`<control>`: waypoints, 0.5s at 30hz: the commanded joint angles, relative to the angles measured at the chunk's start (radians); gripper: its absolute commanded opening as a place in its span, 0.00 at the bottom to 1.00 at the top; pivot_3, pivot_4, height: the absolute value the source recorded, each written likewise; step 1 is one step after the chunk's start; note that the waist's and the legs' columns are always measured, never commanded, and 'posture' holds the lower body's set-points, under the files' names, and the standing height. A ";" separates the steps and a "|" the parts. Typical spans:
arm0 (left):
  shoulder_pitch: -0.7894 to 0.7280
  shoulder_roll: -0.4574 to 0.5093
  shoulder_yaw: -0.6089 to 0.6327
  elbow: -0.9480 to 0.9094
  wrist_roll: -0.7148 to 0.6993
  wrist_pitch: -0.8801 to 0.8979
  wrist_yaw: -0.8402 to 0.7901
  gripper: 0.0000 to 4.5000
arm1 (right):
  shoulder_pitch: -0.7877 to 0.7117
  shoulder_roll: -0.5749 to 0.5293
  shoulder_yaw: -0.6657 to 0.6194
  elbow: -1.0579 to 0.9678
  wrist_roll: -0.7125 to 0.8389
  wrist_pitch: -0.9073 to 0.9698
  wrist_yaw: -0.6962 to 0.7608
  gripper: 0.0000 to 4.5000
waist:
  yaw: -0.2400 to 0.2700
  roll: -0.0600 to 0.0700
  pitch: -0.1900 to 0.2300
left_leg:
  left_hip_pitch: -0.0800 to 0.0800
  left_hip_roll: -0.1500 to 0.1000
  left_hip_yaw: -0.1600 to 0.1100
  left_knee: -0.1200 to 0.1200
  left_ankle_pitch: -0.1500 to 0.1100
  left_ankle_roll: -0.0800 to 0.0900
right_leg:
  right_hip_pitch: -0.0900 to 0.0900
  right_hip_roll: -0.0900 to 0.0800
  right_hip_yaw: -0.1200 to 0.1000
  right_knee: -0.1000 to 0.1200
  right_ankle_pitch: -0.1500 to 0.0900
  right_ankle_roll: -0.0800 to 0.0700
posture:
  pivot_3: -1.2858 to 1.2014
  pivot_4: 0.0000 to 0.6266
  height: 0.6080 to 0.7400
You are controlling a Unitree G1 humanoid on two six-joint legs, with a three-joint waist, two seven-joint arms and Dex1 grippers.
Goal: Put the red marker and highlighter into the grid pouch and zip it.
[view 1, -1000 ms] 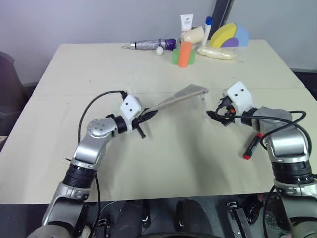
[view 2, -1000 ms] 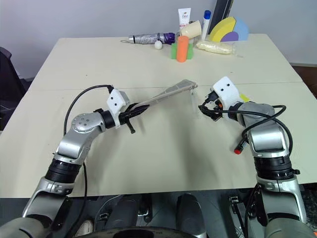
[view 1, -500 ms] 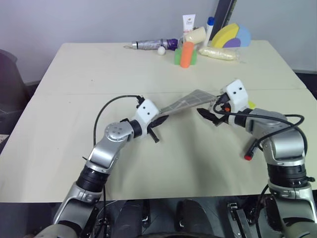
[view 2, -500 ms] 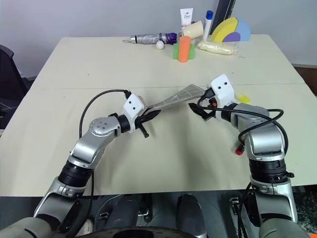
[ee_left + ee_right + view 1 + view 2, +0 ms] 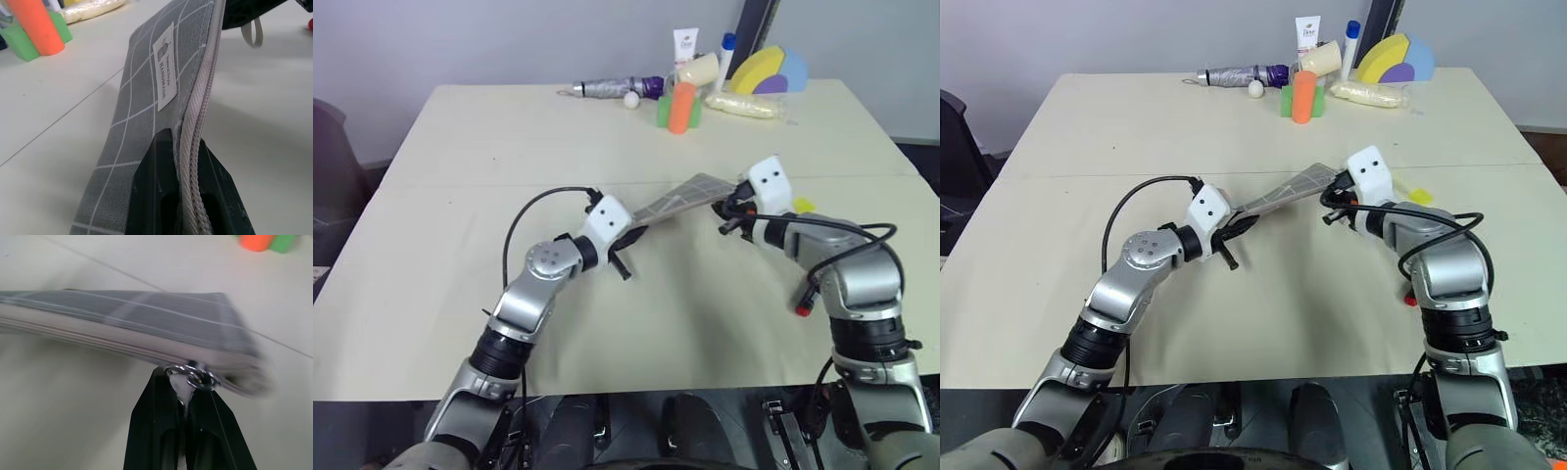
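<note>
The grid pouch point(image 5: 683, 199), grey with white lines and a white label point(image 5: 166, 64), hangs tilted above the table between both arms. My left gripper point(image 5: 188, 143) is shut on its lower zipper edge; in the head view this gripper point(image 5: 625, 238) sits at the pouch's near left end. At the far right end my right gripper point(image 5: 186, 382) is shut on the zipper pull tab point(image 5: 197, 378). The highlighter point(image 5: 803, 205) lies on the table behind my right wrist. The red marker point(image 5: 807, 300) lies by my right forearm, and just its red end shows.
Along the table's point(image 5: 460, 147) back edge stand an orange cylinder point(image 5: 681, 106) against a green block point(image 5: 663, 112), a folded umbrella point(image 5: 612, 88), a white ball point(image 5: 629, 98), a white tube point(image 5: 682, 44), a cream packet point(image 5: 741, 105) and a yellow-purple arch toy point(image 5: 769, 70).
My right gripper moved left to the pouch's far end and shut on the zipper pull tab. The left gripper carried the pouch a little to the right.
</note>
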 commanded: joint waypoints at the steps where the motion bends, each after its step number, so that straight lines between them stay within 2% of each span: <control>1: -0.020 -0.027 -0.022 -0.021 0.015 -0.015 0.018 0.00 | -0.023 -0.011 0.086 -0.083 -0.014 0.000 0.010 0.01 | 0.002 0.000 0.000 | 0.000 0.000 0.000 0.000 0.000 0.000 | 0.000 0.000 0.000 0.000 0.000 0.000 | 0.52 0.24 1.00; 8: -0.018 -0.086 -0.068 -0.033 0.019 -0.006 0.018 0.00 | -0.045 -0.014 0.276 -0.153 -0.060 0.002 0.028 0.01 | 0.001 0.000 0.000 | 0.000 0.000 0.000 0.000 0.000 0.000 | 0.000 0.000 0.000 0.000 0.000 0.000 | 0.52 0.24 1.00; 15: -0.035 -0.118 -0.091 -0.025 0.025 0.008 0.017 0.00 | -0.070 -0.017 0.400 -0.225 -0.067 -0.004 0.098 0.01 | 0.001 0.000 0.000 | 0.000 0.000 0.000 0.000 0.000 0.000 | 0.000 0.000 0.000 0.000 0.000 0.000 | 0.52 0.24 1.00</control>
